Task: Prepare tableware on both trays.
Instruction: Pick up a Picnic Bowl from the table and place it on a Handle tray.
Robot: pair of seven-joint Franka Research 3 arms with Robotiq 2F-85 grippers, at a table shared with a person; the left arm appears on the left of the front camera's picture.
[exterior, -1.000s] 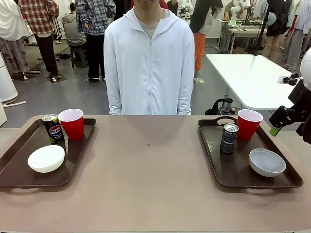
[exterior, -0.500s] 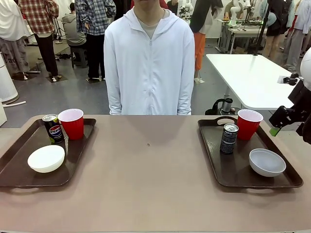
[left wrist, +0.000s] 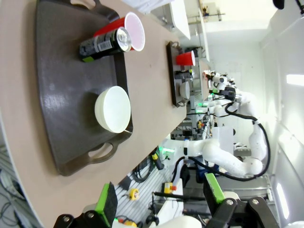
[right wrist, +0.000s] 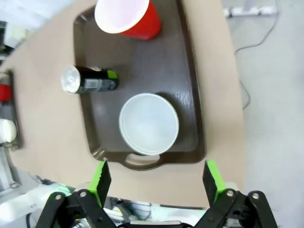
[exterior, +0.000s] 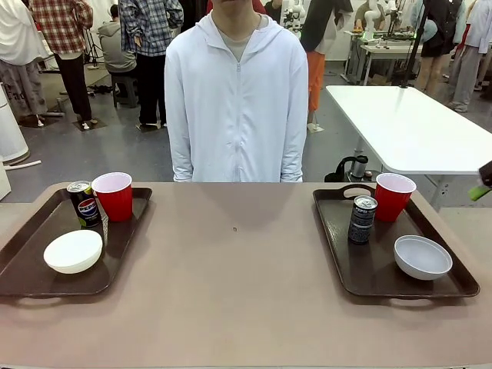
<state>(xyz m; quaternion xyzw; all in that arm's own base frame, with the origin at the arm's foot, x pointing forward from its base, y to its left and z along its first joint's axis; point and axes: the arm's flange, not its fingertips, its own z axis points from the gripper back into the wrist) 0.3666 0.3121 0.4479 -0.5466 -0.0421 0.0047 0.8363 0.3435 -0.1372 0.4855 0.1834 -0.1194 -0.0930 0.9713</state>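
Note:
The left tray (exterior: 31, 231) carries a Pepsi can (exterior: 83, 203), a red cup (exterior: 114, 195) and a white bowl (exterior: 73, 250). The right tray (exterior: 384, 265) carries a dark can (exterior: 362, 219), a red cup (exterior: 393, 196) and a white bowl (exterior: 422, 256). My left gripper (left wrist: 159, 199) hangs open off the near end of its tray (left wrist: 61, 71). My right gripper (right wrist: 156, 180) is open high off the edge of its tray (right wrist: 142, 66). One green fingertip (exterior: 481, 191) pokes in at the front view's right edge.
A person in a white hoodie (exterior: 236, 100) stands at the table's far side, hands out of sight. The brown tabletop (exterior: 238, 261) lies bare between the trays. A white table (exterior: 400, 123) stands behind on the right.
My right arm has pulled back to the right, out of the front view except for a green fingertip. The trays and tableware have not moved.

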